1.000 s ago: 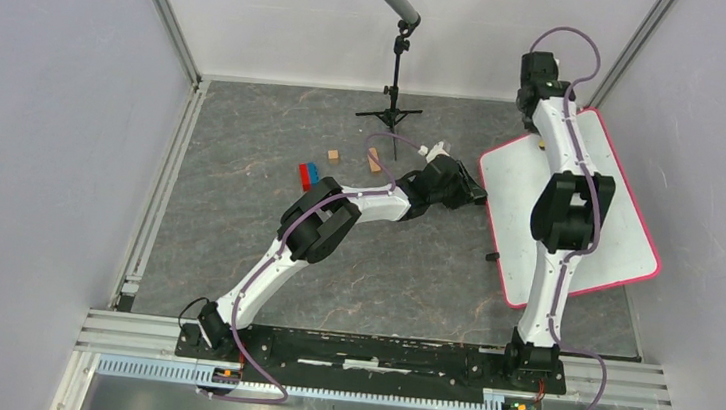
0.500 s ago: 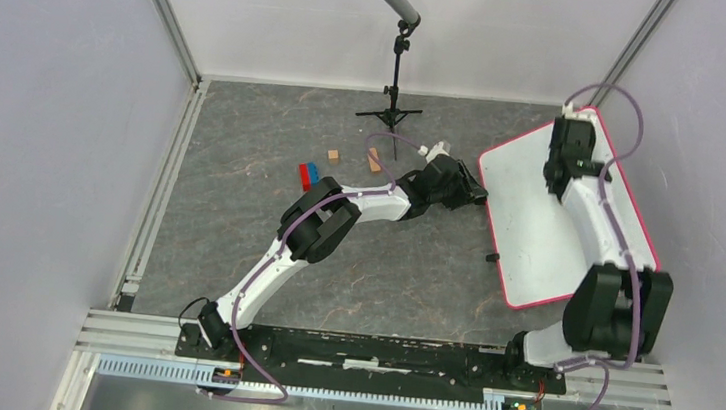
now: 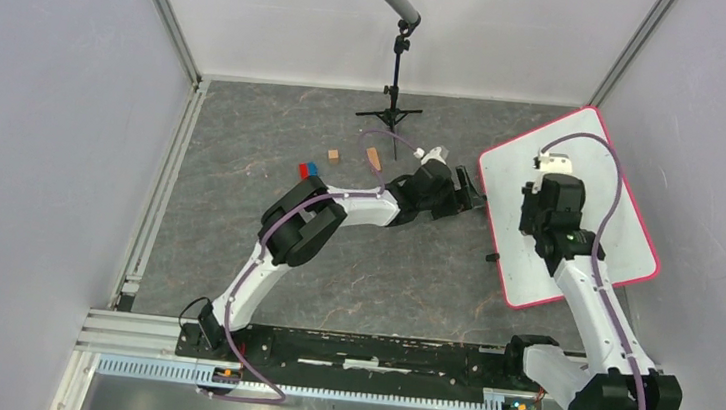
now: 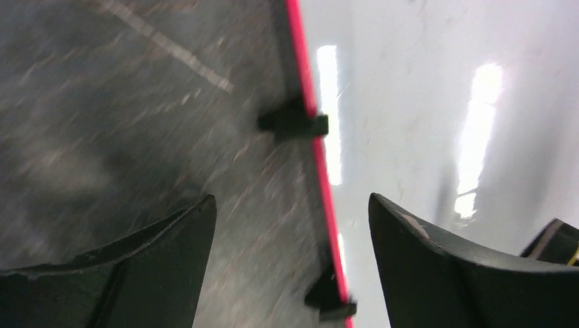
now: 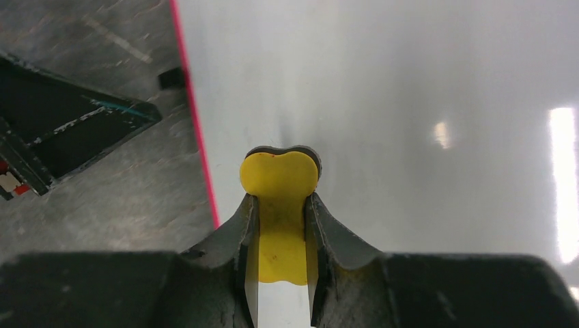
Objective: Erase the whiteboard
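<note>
Right gripper (image 3: 538,206) over large flat white rectangular whiteboard with thin red-pink rim (image 3: 632,236), left gripper (image 3: 473,188) at its left edge.

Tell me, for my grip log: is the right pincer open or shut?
Shut: the right pincer clamps a yellow eraser over the whiteboard.

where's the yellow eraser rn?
Right wrist view: the yellow eraser is pinched in the right gripper, over the whiteboard, close to the red-pink rim at the image's left. It is not visible in the top view.
</note>
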Robot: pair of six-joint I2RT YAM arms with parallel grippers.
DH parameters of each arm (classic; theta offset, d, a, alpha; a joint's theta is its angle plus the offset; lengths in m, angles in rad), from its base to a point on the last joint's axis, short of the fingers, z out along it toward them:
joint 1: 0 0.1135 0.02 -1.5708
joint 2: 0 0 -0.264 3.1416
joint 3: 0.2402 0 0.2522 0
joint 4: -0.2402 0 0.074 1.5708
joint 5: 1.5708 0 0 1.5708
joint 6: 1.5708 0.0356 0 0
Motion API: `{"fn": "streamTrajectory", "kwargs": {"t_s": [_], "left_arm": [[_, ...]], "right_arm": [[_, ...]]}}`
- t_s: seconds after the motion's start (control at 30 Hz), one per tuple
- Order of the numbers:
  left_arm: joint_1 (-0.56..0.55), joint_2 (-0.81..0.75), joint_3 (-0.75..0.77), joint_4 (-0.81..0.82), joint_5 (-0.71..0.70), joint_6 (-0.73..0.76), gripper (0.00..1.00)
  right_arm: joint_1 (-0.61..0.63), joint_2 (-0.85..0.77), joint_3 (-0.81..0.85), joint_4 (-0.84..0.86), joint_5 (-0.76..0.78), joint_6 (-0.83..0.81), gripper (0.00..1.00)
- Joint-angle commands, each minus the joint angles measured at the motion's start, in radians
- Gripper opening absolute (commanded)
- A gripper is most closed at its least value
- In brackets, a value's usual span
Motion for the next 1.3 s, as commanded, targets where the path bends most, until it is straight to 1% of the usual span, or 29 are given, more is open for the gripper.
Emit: {"fn": "streamTrajectory", "kwargs": {"t_s": [0.0, 0.07, 0.17, 0.23, 0.4, 0.5, 0.6, 0.67, 0.7, 0.73, 0.77, 0.8, 0.83, 0.87, 0.9, 1.0, 1.1, 1.17, 1.27], "left_arm": [[-0.006, -0.194, -0.170, -0.056, -0.060, 0.124, 0.89], [-0.003, -0.291, -0.272, -0.035, -0.126, 0.124, 0.90], [0.011, -0.433, -0.417, 0.011, -0.151, 0.111, 0.90], [0.011, -0.541, -0.499, -0.002, -0.191, 0.142, 0.90], [0.014, -0.817, -0.691, -0.039, -0.264, 0.167, 0.90], [0.015, -0.986, -0.777, -0.113, -0.289, 0.185, 0.90], [0.014, -1.135, -0.825, -0.211, -0.291, 0.212, 0.89], [0.015, -1.213, -0.825, -0.302, -0.302, 0.257, 0.89], [0.016, -1.247, -0.799, -0.367, -0.318, 0.296, 0.89], [0.015, -1.275, -0.761, -0.444, -0.345, 0.333, 0.89], [0.015, -1.297, -0.724, -0.504, -0.371, 0.362, 0.90], [0.015, -1.319, -0.677, -0.563, -0.397, 0.399, 0.90], [0.015, -1.341, -0.632, -0.611, -0.422, 0.427, 0.90], [0.015, -1.358, -0.599, -0.643, -0.438, 0.448, 0.90], [0.015, -1.380, -0.564, -0.672, -0.462, 0.460, 0.91], [0.015, -1.451, -0.521, -0.698, -0.506, 0.462, 0.92], [0.014, -1.505, -0.501, -0.699, -0.518, 0.452, 0.94], [0.016, -1.528, -0.472, -0.700, -0.502, 0.465, 0.96], [0.015, -1.536, -0.404, -0.700, -0.448, 0.526, 0.97]], "right_arm": [[0.068, -0.025, -0.047, 0.021, -0.125, 0.029, 0.21], [0.101, -0.028, -0.064, 0.019, -0.137, 0.028, 0.21], [0.150, -0.030, -0.090, 0.020, -0.188, 0.030, 0.21], [0.213, -0.044, -0.123, 0.035, -0.222, 0.041, 0.21], [0.403, -0.048, -0.234, 0.118, -0.226, 0.113, 0.22], [0.522, -0.018, -0.287, 0.181, -0.193, 0.152, 0.22], [0.618, 0.036, -0.276, 0.196, -0.153, 0.157, 0.23], [0.658, 0.059, -0.261, 0.184, -0.104, 0.160, 0.37], [0.666, 0.063, -0.256, 0.176, -0.092, 0.165, 0.44], [0.668, 0.058, -0.254, 0.171, -0.087, 0.170, 0.53], [0.669, 0.049, -0.257, 0.168, -0.084, 0.173, 0.65], [0.669, 0.033, -0.259, 0.169, -0.083, 0.171, 0.72], [0.669, 0.017, -0.258, 0.163, -0.077, 0.167, 0.81], [0.669, 0.001, -0.252, 0.155, -0.069, 0.160, 0.92], [0.669, -0.015, -0.245, 0.143, -0.061, 0.150, 0.98], [0.669, -0.052, -0.194, 0.088, -0.041, 0.115, 0.98], [0.669, -0.096, -0.124, 0.011, -0.003, 0.081, 0.98], [0.669, -0.139, -0.072, -0.041, 0.029, 0.056, 0.98], [0.669, -0.206, 0.027, -0.117, 0.072, 0.028, 0.98]]}}
